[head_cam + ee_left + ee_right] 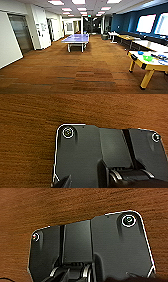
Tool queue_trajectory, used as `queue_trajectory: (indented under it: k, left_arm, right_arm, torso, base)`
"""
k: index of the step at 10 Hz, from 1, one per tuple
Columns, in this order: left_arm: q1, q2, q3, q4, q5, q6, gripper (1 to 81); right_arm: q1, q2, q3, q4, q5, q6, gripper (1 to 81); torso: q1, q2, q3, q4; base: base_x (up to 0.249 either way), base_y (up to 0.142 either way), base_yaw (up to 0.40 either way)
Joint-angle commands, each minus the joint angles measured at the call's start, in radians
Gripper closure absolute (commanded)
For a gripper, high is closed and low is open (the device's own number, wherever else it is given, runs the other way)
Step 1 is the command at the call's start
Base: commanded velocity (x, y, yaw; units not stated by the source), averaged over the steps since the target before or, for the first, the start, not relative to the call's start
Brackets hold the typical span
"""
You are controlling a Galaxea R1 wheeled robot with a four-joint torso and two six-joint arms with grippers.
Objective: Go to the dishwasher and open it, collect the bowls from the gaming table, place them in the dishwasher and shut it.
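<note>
Looking ahead, we judge the gaming table [146, 65] and its bowls [148, 58] nearer our right arm; either gripper's state we cannot tell.

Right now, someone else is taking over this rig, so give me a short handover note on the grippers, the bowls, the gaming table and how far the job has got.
Grippers: both wrist views look down on brown carpet; whether the fingers are open or shut cannot be told.
Things: the white-topped gaming table with yellow legs and black edge trim stands ahead on the right. On it sit a small round blue bowl and a green bowl.
Landmark: the blue table-tennis table stands mid-hall.
Done: cannot tell about the dishwasher.
Left: bowls not yet collected.
</note>
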Motion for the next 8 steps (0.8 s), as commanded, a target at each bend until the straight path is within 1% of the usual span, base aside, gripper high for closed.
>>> queue_trajectory:
  k: [1,8]
  left_arm:
    - [-0.049,-0.008,-0.004,0.004,0.044,0.002,1.0]
    - [-0.049,-0.005,-0.004,0.003,0.044,0.004,1.0]
  right_arm:
    - [0.062,0.003,0.006,0.002,-0.061,0.000,1.0]
    - [0.059,0.010,0.003,0.000,-0.061,-0.001,1.0]
  torso:
    - [0.000,0.000,0.000,0.000]
    - [0.000,0.000,0.000,0.000]
  base:
    - [0.195,-0.079,0.000]
    - [0.194,-0.079,0.000]
